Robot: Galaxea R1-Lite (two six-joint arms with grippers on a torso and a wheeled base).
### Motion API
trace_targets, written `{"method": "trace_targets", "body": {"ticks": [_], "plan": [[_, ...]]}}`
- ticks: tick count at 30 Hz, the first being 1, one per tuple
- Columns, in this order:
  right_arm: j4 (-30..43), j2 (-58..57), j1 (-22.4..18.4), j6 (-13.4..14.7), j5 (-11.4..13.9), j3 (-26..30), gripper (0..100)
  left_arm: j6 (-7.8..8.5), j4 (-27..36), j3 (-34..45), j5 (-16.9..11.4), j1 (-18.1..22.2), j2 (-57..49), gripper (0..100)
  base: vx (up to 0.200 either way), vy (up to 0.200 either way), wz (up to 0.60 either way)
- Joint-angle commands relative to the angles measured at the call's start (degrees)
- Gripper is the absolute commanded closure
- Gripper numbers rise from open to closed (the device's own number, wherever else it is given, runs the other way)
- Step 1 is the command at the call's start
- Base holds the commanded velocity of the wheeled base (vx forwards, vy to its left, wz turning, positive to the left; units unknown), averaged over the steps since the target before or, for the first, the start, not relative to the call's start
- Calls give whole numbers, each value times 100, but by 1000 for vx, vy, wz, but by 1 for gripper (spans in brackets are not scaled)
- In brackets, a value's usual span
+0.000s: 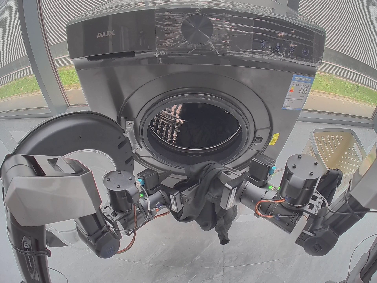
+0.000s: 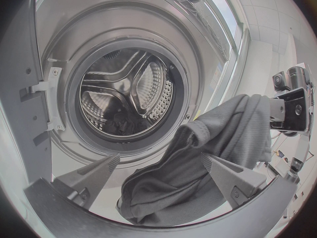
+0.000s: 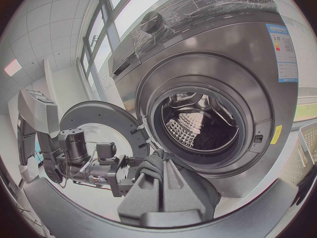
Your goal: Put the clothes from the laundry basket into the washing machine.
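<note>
While right gripper (image 3: 161, 174) jaws pinch the dark garment (image 1: 207, 203), left gripper (image 2: 160, 158) jaws gape, touching it; drum mouth (image 1: 195, 125) lies at 12 o'clock from both.

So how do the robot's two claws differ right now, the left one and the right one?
The left gripper's fingers stand wide apart; the right gripper's are pressed together. The right gripper pinches the dark garment, while that cloth only hangs loose between the left gripper's fingers. Both sit low in front of the washing machine's open drum, facing each other.
</note>
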Motion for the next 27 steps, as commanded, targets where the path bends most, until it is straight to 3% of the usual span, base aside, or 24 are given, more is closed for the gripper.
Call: {"method": "trace_targets", "body": {"ticks": [1, 15, 18, 21, 22, 27], "plan": [[-1, 196, -60, -3, 19, -152, 100, 4, -34, 213, -23, -50, -210, 0, 0, 0, 0], [-221, 425, 71, -3, 177, -134, 100, 74, -34, 28, -59, -58, -184, 0, 0, 0, 0], [-397, 530, 89, -90, 247, -125, 100, 83, -25, 46, -314, -67, -175, 0, 0, 0, 0], [-458, 574, 98, -108, 256, -125, 100, 127, -34, 37, -349, -76, -70, 0, 0, 0, 0], [-458, 574, 98, -108, 256, -125, 100, 162, -43, 28, -349, -85, -34, 100, 0, 0, 0], [-467, 574, 107, -108, 256, -90, 100, 197, -34, -60, -366, -76, -26, 100, 0, 0, 0]]}}
